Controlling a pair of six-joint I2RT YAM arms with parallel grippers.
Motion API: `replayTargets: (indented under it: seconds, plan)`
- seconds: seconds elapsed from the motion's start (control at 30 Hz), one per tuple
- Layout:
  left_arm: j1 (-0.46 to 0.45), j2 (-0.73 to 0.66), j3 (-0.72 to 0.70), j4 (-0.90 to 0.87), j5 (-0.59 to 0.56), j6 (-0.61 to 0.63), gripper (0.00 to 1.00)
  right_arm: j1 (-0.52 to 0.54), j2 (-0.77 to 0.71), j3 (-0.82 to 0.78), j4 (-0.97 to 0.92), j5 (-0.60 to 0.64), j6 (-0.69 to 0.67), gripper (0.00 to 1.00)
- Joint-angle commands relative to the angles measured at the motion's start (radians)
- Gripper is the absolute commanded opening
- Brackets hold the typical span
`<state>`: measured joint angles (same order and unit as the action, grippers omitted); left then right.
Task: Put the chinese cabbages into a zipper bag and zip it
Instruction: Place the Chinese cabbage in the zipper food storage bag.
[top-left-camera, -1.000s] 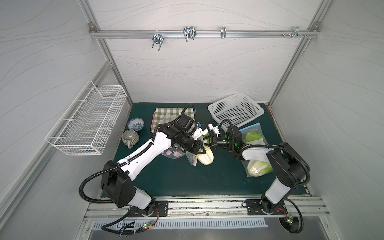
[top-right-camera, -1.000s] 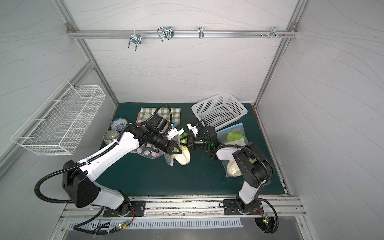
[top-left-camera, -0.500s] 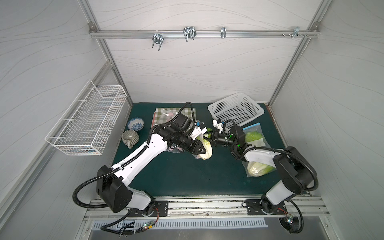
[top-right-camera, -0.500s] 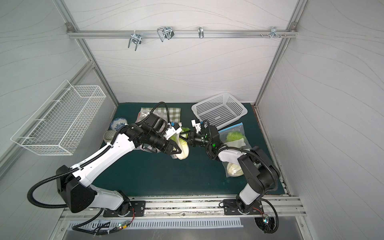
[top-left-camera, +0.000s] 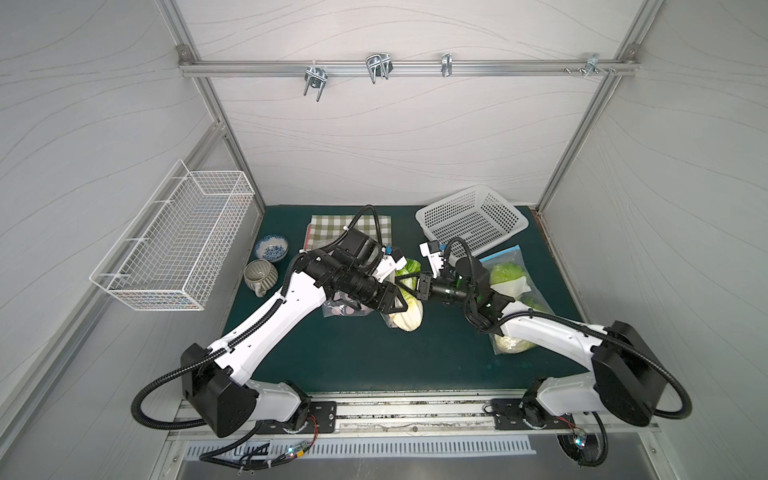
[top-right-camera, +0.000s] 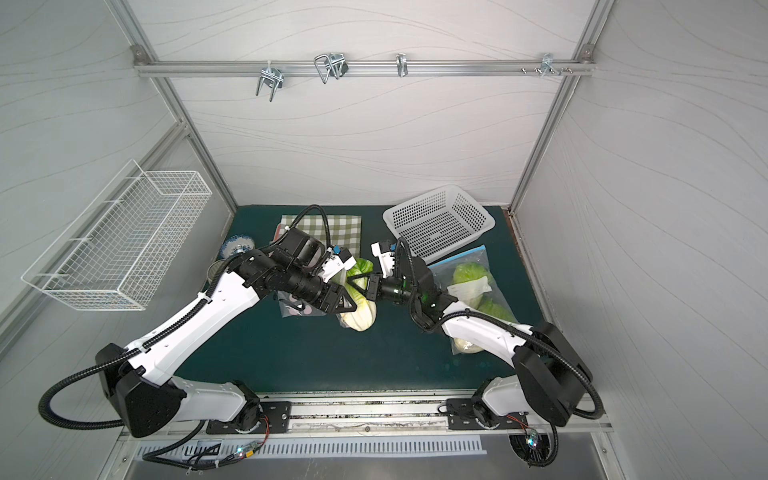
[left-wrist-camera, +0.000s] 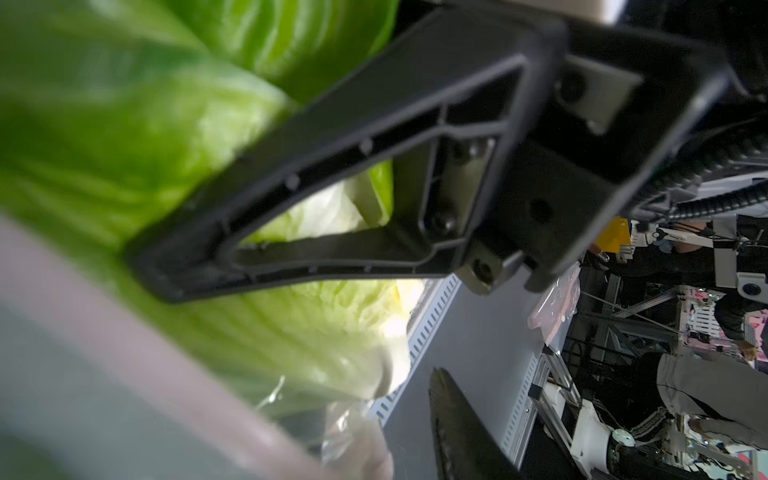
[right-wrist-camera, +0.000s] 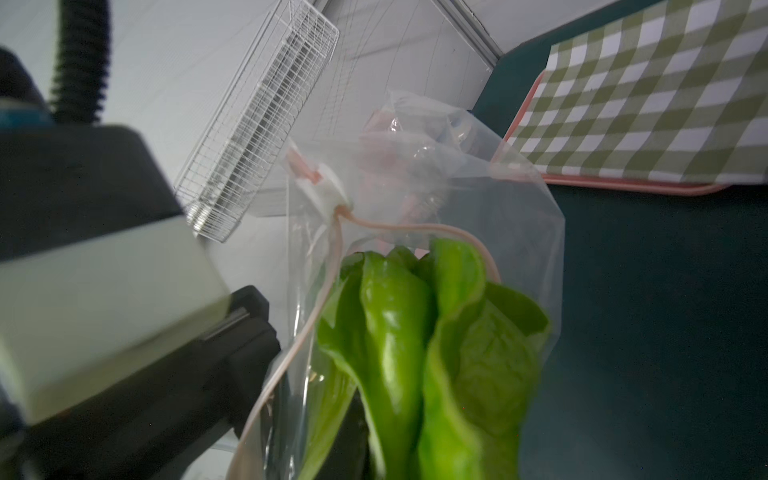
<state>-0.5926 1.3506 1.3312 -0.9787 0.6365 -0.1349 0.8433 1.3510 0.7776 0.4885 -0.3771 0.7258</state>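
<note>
One pale green chinese cabbage (top-left-camera: 409, 323) sits partly inside a clear pink-zippered plastic bag (right-wrist-camera: 478, 166); the right gripper (top-left-camera: 405, 280) pinches its leafy top, the left gripper (top-left-camera: 409, 306) stands parted beside it. Two more cabbages (top-left-camera: 505, 272) (top-left-camera: 513, 344) lie behind the right gripper.

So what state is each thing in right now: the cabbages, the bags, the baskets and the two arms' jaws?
middle cabbage: partway in the bag mouth, white base sticking out.
pink-zip bag: unzipped, open.
blue-zip bag: lying down, cabbages inside; zip state unclear.
white basket: empty.
wire basket: empty.
right gripper: jaws closed on the middle cabbage's leaves.
left gripper: beside that cabbage; jaws part open.
</note>
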Motion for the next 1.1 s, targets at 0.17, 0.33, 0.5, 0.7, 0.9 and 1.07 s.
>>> replayTargets:
  seconds: [0.17,0.33,0.5,0.7,0.9,1.07]
  plan:
    - [0.044,0.003,-0.028,0.271,-0.007,-0.033,0.46,0.058,-0.032,-0.027,-0.104,-0.028,-0.195,0.00]
    - [0.039,0.083,-0.020,0.314,0.042,-0.065,0.49,0.004,-0.017,-0.065,-0.130,-0.068,-0.219,0.00]
    - [0.039,0.109,0.023,0.218,0.049,-0.022,0.56,-0.005,0.035,-0.097,-0.088,-0.100,-0.207,0.00]
    - [0.064,0.099,0.133,0.043,0.048,0.082,0.67,-0.013,0.116,-0.115,0.018,-0.130,-0.151,0.00]
    - [0.250,0.098,0.122,0.093,-0.001,0.072,0.65,-0.016,0.154,-0.116,0.039,-0.144,-0.150,0.00]
    - [0.300,0.203,0.117,0.136,-0.063,0.086,0.66,-0.021,0.193,-0.113,0.052,-0.163,-0.143,0.00]
